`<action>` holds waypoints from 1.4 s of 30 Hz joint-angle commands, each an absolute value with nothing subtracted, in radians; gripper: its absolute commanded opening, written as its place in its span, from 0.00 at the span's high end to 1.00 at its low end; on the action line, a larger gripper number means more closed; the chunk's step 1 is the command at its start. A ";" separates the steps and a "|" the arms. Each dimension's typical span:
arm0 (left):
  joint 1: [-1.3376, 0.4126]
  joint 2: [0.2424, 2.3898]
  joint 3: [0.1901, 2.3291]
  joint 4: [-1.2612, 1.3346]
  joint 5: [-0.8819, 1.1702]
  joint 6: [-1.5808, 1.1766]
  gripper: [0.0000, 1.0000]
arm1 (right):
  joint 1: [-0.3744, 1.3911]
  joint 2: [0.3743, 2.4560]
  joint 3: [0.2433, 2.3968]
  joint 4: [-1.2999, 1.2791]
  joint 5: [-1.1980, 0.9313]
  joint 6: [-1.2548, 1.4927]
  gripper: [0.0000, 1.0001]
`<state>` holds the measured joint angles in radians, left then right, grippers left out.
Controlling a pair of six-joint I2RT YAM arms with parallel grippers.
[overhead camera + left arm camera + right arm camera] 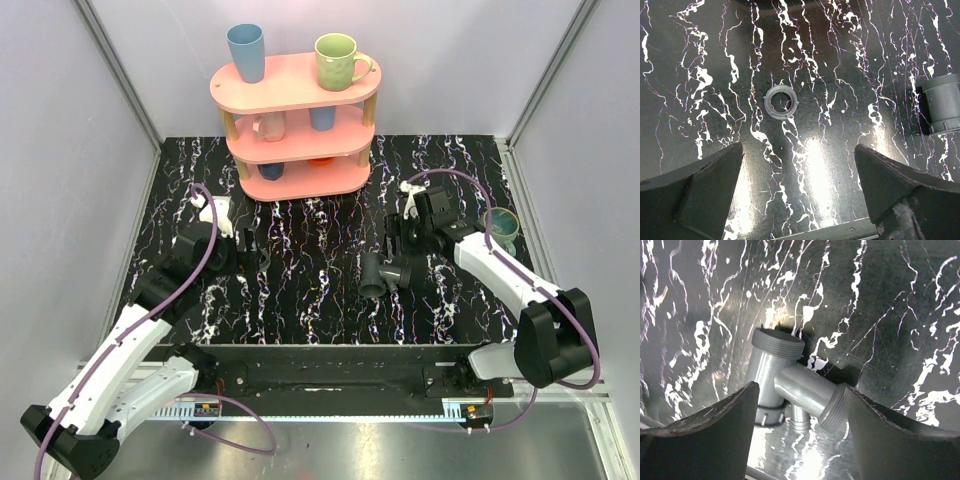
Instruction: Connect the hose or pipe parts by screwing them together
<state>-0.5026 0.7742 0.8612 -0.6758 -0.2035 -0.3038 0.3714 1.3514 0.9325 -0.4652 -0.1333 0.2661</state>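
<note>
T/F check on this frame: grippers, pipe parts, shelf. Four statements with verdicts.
1. The right gripper is clamped on the T-shaped fitting. False: its jaws stand open, and the fitting lies on the table just ahead of them.
2. A loose ring lies flat on the table ahead of the open left gripper. True.
3. The green mug stands on the top tier of the pink shelf. True.
4. The blue cup lies tipped over on the table next to the fitting. False: the blue cup stands upright on the shelf's top tier, beside the green mug.
</note>
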 commanded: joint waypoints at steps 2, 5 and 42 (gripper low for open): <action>-0.511 0.769 0.854 -0.626 -0.230 -0.304 0.01 | 0.376 1.347 0.974 -0.554 -0.216 -0.156 0.20; -0.517 0.765 0.854 -0.626 -0.247 -0.302 0.01 | 0.377 1.324 0.948 -0.557 -0.164 -0.296 0.17; -0.518 0.840 0.828 -0.494 0.086 -0.575 0.12 | 0.538 1.664 1.051 -0.460 -0.140 0.484 0.43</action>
